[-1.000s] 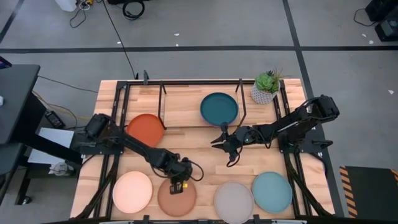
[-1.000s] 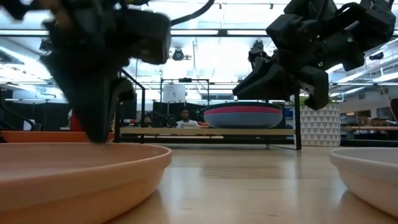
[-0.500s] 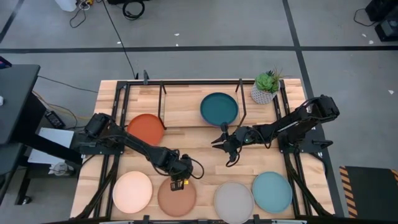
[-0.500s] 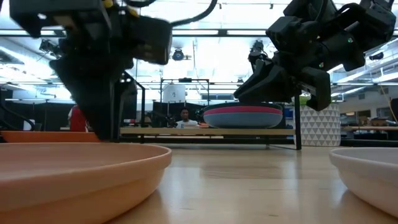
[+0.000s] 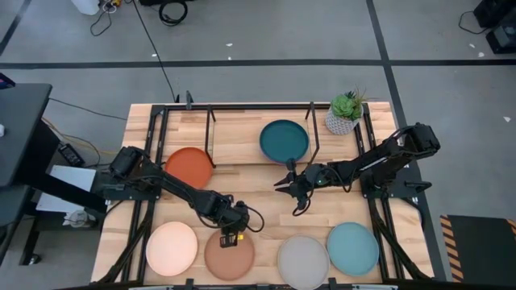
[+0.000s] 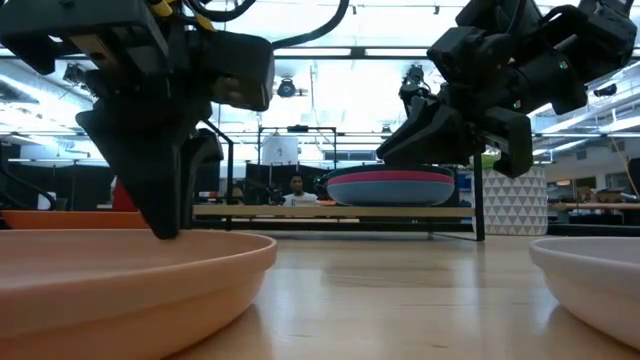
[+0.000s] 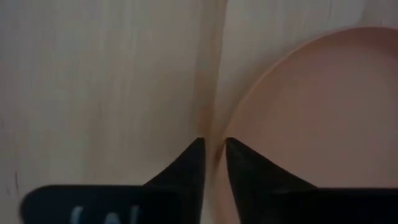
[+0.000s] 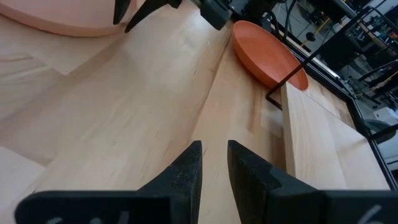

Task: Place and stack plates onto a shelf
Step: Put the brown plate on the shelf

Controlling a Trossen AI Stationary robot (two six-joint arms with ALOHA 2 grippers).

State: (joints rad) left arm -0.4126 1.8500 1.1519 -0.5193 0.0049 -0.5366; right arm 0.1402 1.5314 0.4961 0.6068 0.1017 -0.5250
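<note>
High view: only a dark teal plate (image 5: 284, 140) shows on the shelf (image 5: 242, 133), toward its 3 o'clock end. Low view adds more: the shelf stack (image 6: 391, 186) has a magenta band and a blue one under the teal top. The shelf itself stands at 12 o'clock on the worktop (image 5: 266, 205).

Orange-red plate (image 5: 189, 167) lies on the worktop off the shelf's 7 o'clock corner. Along the 6 o'clock edge, from 9 to 3: cream (image 5: 171, 247), brown plate (image 5: 229, 254), grey-beige (image 5: 302, 260), light teal (image 5: 352, 246). A potted plant (image 5: 345, 112) sits at the 1 o'clock corner.

Left pincer (image 5: 230, 227) is at the brown plate's 12 o'clock rim. Left wrist view: its fingers (image 7: 186, 171) are nearly shut, straddling that rim (image 7: 298, 124), one tip outside, one inside; real grip can't be confirmed. Right pincer (image 5: 289, 187) hangs mid-worktop, off the shelf's 6 o'clock side, above bare wood. Right wrist view: narrow gap between its tips, holding nothing.
</note>
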